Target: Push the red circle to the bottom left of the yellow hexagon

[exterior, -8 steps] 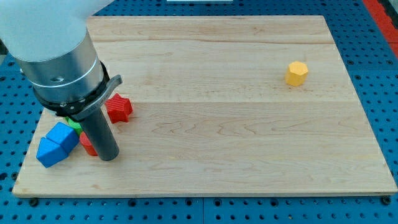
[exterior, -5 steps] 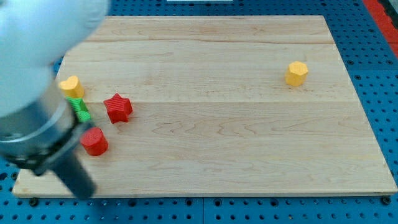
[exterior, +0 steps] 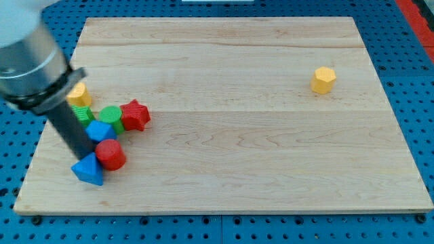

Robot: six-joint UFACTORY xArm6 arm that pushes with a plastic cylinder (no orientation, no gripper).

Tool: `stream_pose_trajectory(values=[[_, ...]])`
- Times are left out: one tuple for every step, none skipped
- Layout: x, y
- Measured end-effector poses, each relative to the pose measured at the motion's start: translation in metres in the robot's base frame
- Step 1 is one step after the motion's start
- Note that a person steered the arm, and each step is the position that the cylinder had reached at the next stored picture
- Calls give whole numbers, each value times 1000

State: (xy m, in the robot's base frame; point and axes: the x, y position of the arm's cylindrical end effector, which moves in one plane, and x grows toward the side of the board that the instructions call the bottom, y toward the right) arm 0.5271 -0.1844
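No jaws on this arm, so nothing to call apart or together: only a straight dark rod ending in my tip [exterior: 85, 155], low at the view's left on the pale wooden counter [exterior: 237, 156]. Nearest the view's bottom, a blue triangular block [exterior: 89, 170], touching or just below my tip. Just to the tip's right and pressed close against it, the red circle block [exterior: 110, 154], overlapping the blue triangle's upper right corner. Higher up, a second blue block [exterior: 100, 131] of unclear shape, right beside the rod. Above that, a rounded green block [exterior: 111, 115] and, to its left by the rod, another green block [exterior: 83, 113] of uncertain shape. Touching the rounded green one on its right, a red star block [exterior: 135, 115]. Further up at the left, a yellow block [exterior: 79, 93], partly hidden by the rod. Well apart from all of this, near the view's upper right, the yellow hexagon block [exterior: 324, 79], alone, with the red circle far off to its lower left.
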Motion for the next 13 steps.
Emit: stream_pose_trajectory(values=[[-13,50],[-31,81],[-36,114],[-36,149],[-7,192],[38,179],[54,129],[51,83],[28,52],[19,85],[0,122],[-11,159],[-28,178]])
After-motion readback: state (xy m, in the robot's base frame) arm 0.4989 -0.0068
